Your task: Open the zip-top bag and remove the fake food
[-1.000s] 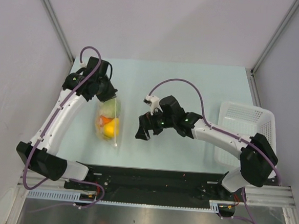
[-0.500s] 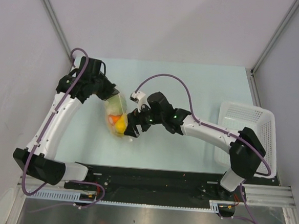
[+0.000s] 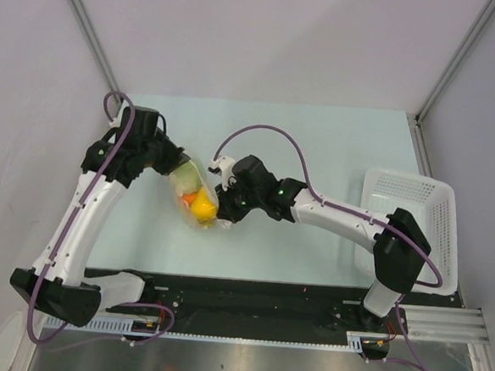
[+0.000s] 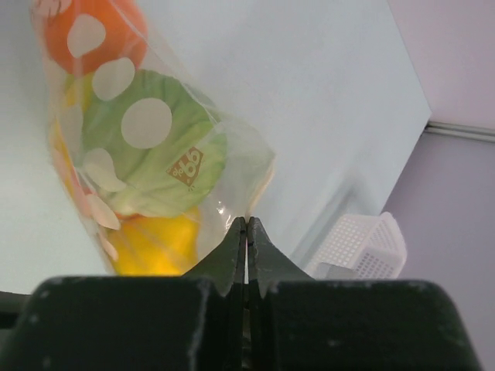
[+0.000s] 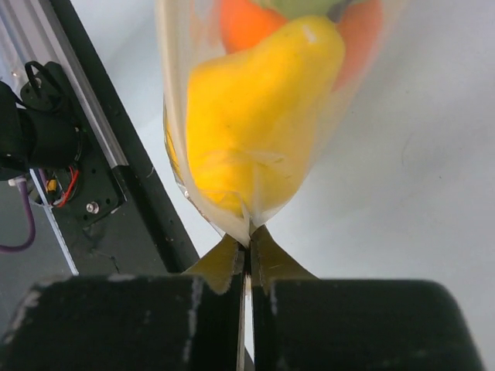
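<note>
The clear zip-top bag [image 3: 194,195] hangs between my two arms over the table's left half, with the fake food [image 3: 200,204] inside it: a yellow fruit, an orange piece and a pale green cabbage [image 4: 158,158]. My left gripper [image 3: 169,165] is shut on the bag's upper left edge; in the left wrist view its tips [image 4: 246,224] pinch the plastic film. My right gripper [image 3: 223,211] is shut on the bag's lower right edge, and in the right wrist view [image 5: 248,236] the film is nipped just under the yellow fruit [image 5: 259,116].
A white perforated basket [image 3: 406,222] stands at the table's right side, beyond the right arm. The black rail [image 3: 248,300] with the arm bases runs along the near edge. Grey walls close in the table at the back and both sides.
My right arm swung left to the bag and its jaws went from wide open to shut on the bag's edge. The left gripper barely moved, still holding the bag.
</note>
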Controlling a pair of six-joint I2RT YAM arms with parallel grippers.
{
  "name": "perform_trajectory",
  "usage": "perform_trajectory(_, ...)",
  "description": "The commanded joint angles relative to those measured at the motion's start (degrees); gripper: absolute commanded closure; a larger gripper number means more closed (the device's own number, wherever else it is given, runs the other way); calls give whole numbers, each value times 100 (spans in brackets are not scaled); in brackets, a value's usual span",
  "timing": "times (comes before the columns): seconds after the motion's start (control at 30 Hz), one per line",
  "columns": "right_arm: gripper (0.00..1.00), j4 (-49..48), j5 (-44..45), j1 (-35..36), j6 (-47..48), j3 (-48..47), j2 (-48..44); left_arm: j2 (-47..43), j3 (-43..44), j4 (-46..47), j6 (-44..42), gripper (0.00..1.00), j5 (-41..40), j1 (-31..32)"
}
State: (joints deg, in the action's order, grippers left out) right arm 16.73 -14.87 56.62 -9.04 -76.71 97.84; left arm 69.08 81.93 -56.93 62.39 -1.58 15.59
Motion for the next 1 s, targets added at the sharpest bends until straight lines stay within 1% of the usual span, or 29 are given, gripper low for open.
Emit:
perform_trajectory(0.0,100,778,143,-11,543,-687,-72,-483,-343,-64,-725,98,-360,-83)
perform_trajectory(0.03,100,936,38,-28,639,-775,-64,-544,-362,-64,-937,93,-447,-83)
perform_trajectory(0.07,100,1320,37,-37,736,-897,-55,-597,-371,-99,-1131,85,-518,-83)
perform_trajectory(0.1,100,1489,-6,-63,885,-994,-55,-763,-423,-73,-1533,62,-562,-83)
perform_trajectory(0.13,100,1665,-129,-72,1121,-1195,-55,-877,-476,31,-1772,52,-580,-83)
perform_trajectory(0.17,100,1954,-165,-124,1228,-1293,-55,-1009,-537,137,-2192,43,-571,-83)
perform_trajectory(0.2,100,2087,-235,-168,1412,-1381,-63,-1341,-747,312,-2466,30,-432,-83)
perform_trajectory(0.23,100,2202,-505,-212,1466,-1582,-46,-1484,-844,523,-2712,26,-282,-83)
perform_trajectory(0.27,100,2412,-647,-352,1492,-1671,-2,-1642,-941,864,-3150,23,102,-83)
perform_trajectory(0.3,100,2492,-927,-414,1562,-1776,33,-1948,-1160,1076,-3354,20,419,-83)
perform_trajectory(0.33,100,2649,-1060,-458,1589,-1908,103,-2107,-1284,1278,-3565,19,692,-83)
perform_trajectory(0.37,100,2729,-1148,-502,1633,-1979,138,-2222,-1424,1594,-3837,18,1286,-83)
perform_trajectory(0.43,100,2879,-1211,-494,1703,-2050,191,-2311,-1627,1658,-3849,18,1511,-83)
perform_trajectory(0.5,100,2897,-1158,-459,1686,-2024,200,-2163,-1628,1527,-3507,20,1731,-92)
perform_trajectory(0.53,100,2862,-1149,-450,1721,-1998,191,-1927,-1619,1431,-3306,20,1767,-83)
perform_trajectory(0.57,100,2853,-1106,-424,1730,-1945,191,-1785,-1610,1343,-2851,19,1767,-83)
perform_trajectory(0.63,100,2853,-1018,-371,1791,-1971,200,-1426,-1680,1315,-2435,17,1986,-83)
perform_trajectory(0.67,100,2862,-1009,-362,1826,-1980,200,-1337,-1715,1342,-2068,14,2004,-83)
perform_trajectory(0.73,100,2810,-912,-353,1844,-1962,174,-1065,-1707,1307,-1680,13,1803,-83)
perform_trajectory(0.87,100,2704,-851,-345,1870,-1953,112,-520,-1523,1333,-1221,11,2012,-83)
perform_trajectory(0.97,100,2634,-781,-301,1949,-1936,95,-238,-1365,1395,-957,12,2083,-92)
